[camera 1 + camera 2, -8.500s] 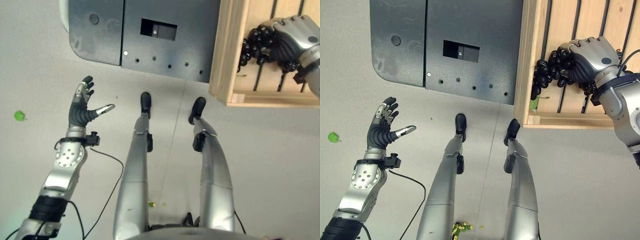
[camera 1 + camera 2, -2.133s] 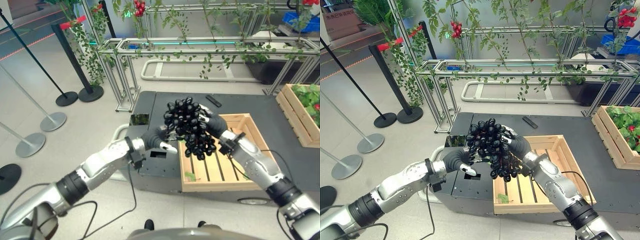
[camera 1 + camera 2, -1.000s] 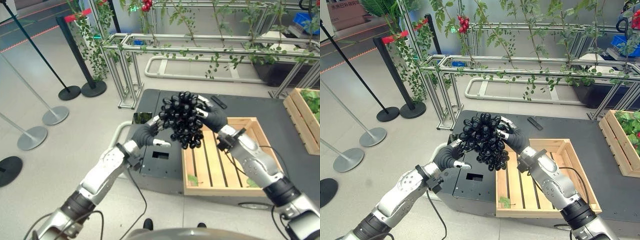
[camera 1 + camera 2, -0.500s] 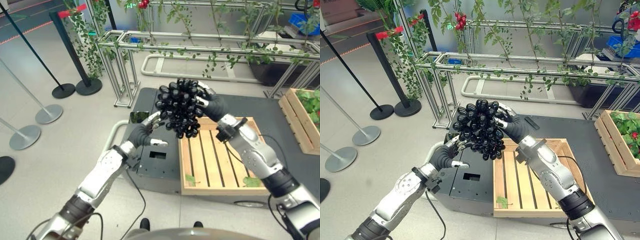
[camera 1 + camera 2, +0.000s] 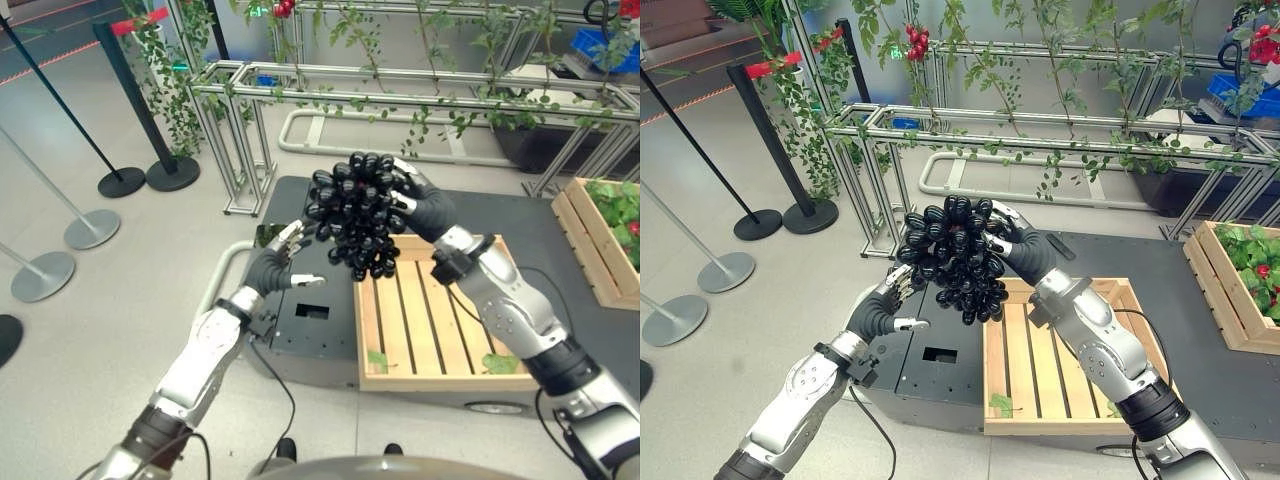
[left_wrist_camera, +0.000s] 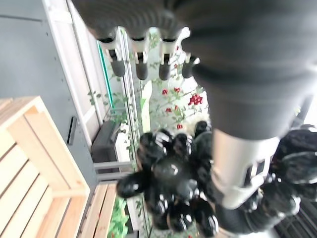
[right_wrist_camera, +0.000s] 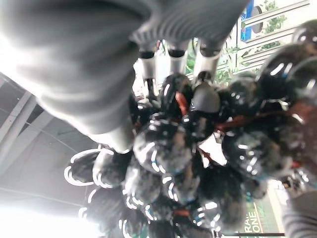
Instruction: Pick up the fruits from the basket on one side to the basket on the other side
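A big bunch of black grapes (image 5: 355, 218) hangs in the air above the far left corner of a slatted wooden crate (image 5: 440, 378). My right hand (image 5: 428, 207) is shut on the bunch from the right; in the right wrist view its fingers (image 7: 205, 94) curl into the grapes (image 7: 183, 163). My left hand (image 5: 272, 262) is open just left of and below the bunch, fingers straight, a small gap from the fruit. The left wrist view has the grapes (image 6: 171, 181) past the thumb (image 6: 240, 168) and the crate (image 6: 34, 163) below.
The crate sits on a dark grey cart (image 5: 310, 325). A second crate (image 5: 600, 235) with green leaves and red fruit stands at the far right. Metal frames with vines (image 5: 400, 85) run behind. Stanchion posts (image 5: 120, 180) stand on the floor to the left.
The bunch has been lifted out of the crate by the right hand and shifted slightly left. The left hand, earlier touching the grapes, has drawn back to the left.
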